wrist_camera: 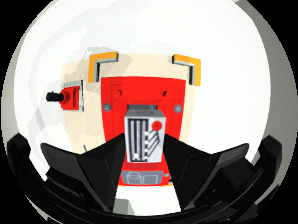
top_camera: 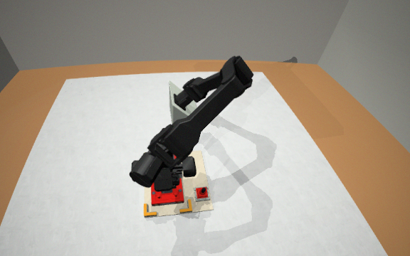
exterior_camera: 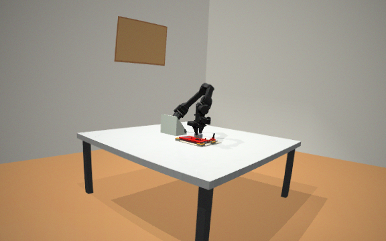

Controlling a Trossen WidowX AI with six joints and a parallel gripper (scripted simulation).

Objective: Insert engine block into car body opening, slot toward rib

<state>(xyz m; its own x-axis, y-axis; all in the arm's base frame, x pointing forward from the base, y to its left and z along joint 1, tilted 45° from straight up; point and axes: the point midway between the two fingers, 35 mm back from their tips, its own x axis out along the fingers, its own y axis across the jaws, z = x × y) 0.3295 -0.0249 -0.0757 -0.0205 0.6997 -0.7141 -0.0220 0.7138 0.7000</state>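
Note:
The red car body (top_camera: 167,199) (exterior_camera: 187,138) (wrist_camera: 114,89) lies on a cream board (top_camera: 198,181) (wrist_camera: 73,120). My gripper (exterior_camera: 198,133) (wrist_camera: 144,137) points down over the body, shut on the grey engine block (exterior_camera: 198,136) (wrist_camera: 131,140). The block is upright, with a striped top face and a red disc. It stands up above the body's red top, over the opening. The body's red top shows beyond the block in the wrist view. The rib and the block's lower end are hidden, so how deep it sits cannot be told. The arm hides the block in the top view.
A small red part with a black knob (top_camera: 202,193) (wrist_camera: 70,97) stands on the board beside the body. Orange corner brackets (top_camera: 149,212) (wrist_camera: 194,65) are by the body's corners. A pale grey angled stand (top_camera: 171,103) (exterior_camera: 170,124) is behind, by the arm's base.

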